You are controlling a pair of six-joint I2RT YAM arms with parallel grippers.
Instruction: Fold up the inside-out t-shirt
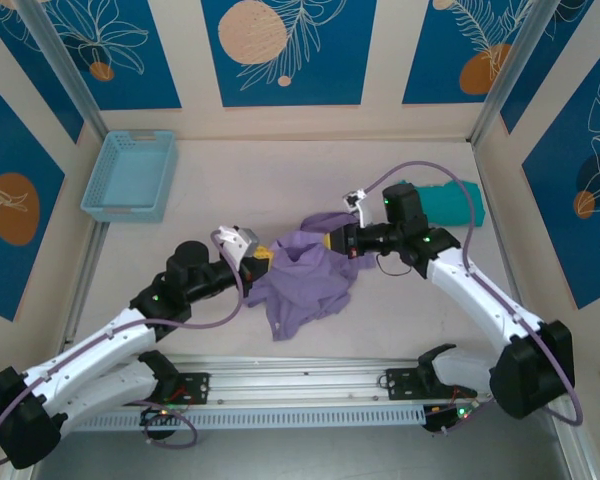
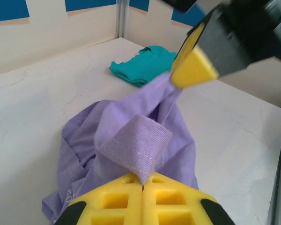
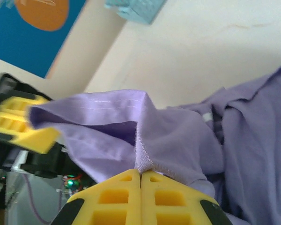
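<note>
Two pincers grip one plain lavender-purple short-sleeved t-shirt (image 1: 305, 285) of thin soft fabric, which lies crumpled mid-way across the pale surface (image 1: 280, 170). The left pincer (image 2: 143, 183) is closed on a ribbed, stitched fold of hem. The right pincer (image 3: 140, 174) is closed on another seamed edge, and a strip of cloth is raised between them. A folded teal-green garment (image 1: 458, 203) lies beyond the right arm. A light blue plastic basket (image 1: 130, 175) sits in the far left corner.
</note>
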